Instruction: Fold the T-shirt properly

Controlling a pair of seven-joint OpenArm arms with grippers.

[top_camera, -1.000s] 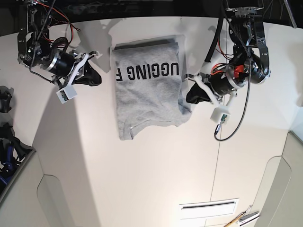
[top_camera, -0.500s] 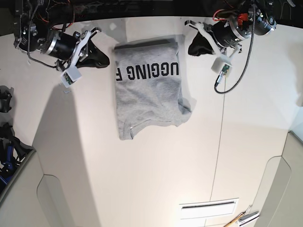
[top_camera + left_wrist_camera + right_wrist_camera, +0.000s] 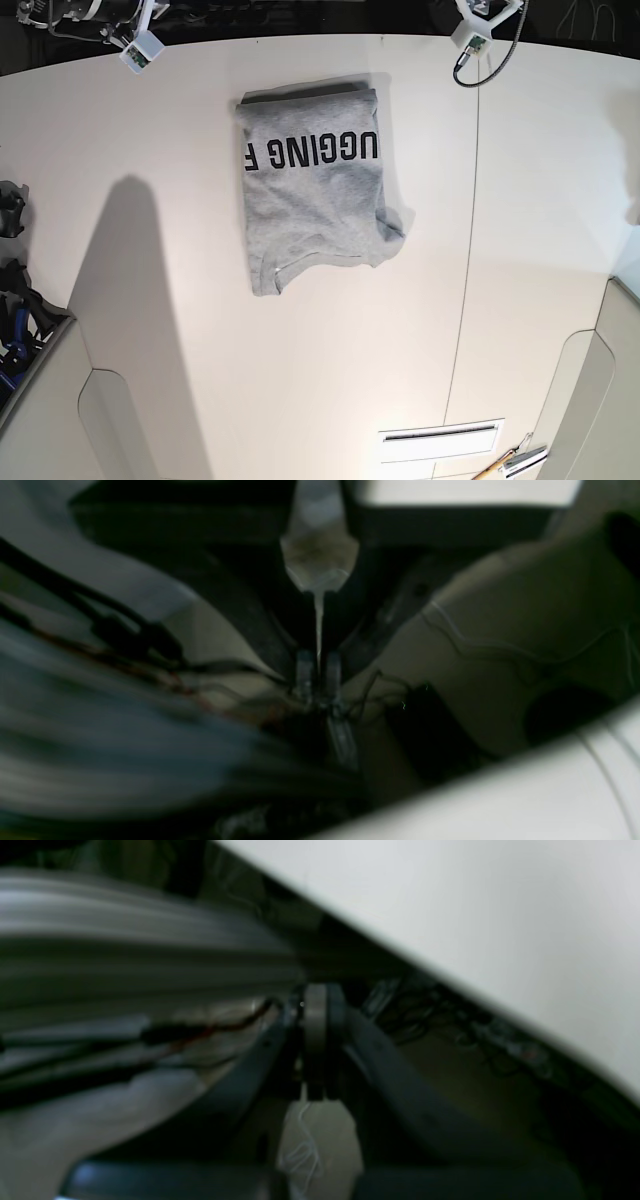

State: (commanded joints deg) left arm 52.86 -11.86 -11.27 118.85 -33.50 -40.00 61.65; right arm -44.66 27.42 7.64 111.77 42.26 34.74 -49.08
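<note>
The heather-grey T-shirt lies folded into a tall rectangle at the far middle of the white table. Black block letters show across its top part, and a sleeve edge sticks out at its lower right. Both arms are pulled back past the far edge. In the base view only the right arm's camera block and the left arm's camera block show. In the blurred left wrist view my left gripper is shut and empty. In the right wrist view my right gripper is shut and empty. Both are far from the shirt.
Dark gear sits beyond the table's left edge. A slot and some tools are at the near right. A seam runs down the table. Cables hang behind the far edge.
Both arms have swung back from beside the shirt to beyond the table's far edge, almost out of the base view. The shirt has not moved.
</note>
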